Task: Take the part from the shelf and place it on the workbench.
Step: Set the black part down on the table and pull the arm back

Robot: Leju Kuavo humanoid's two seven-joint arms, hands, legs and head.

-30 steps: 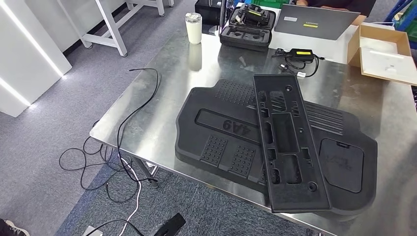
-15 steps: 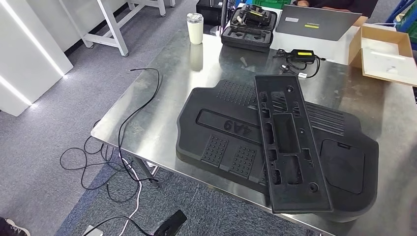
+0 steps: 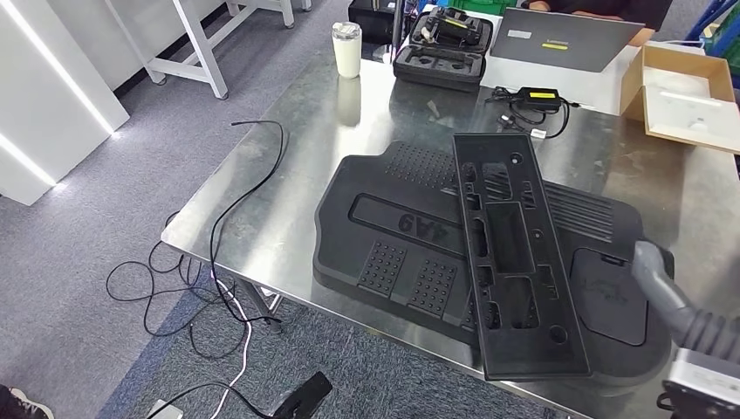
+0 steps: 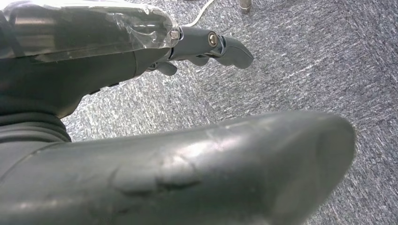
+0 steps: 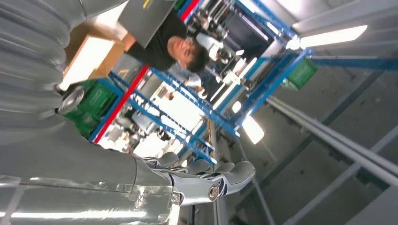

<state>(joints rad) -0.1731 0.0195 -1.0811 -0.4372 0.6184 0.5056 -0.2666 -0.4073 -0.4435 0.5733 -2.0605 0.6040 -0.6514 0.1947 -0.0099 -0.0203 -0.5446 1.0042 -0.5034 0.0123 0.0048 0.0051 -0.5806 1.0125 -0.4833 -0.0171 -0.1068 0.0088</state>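
black part, shiny steel workbench, cream cup

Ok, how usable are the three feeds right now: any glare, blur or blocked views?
Head view: sharp, with soft glare on the steel table. Left wrist view: the near thumb is a big soft blur, carpet beyond is clearer. Right wrist view: turned, bright ceiling lights wash out, the right hand is in focus.
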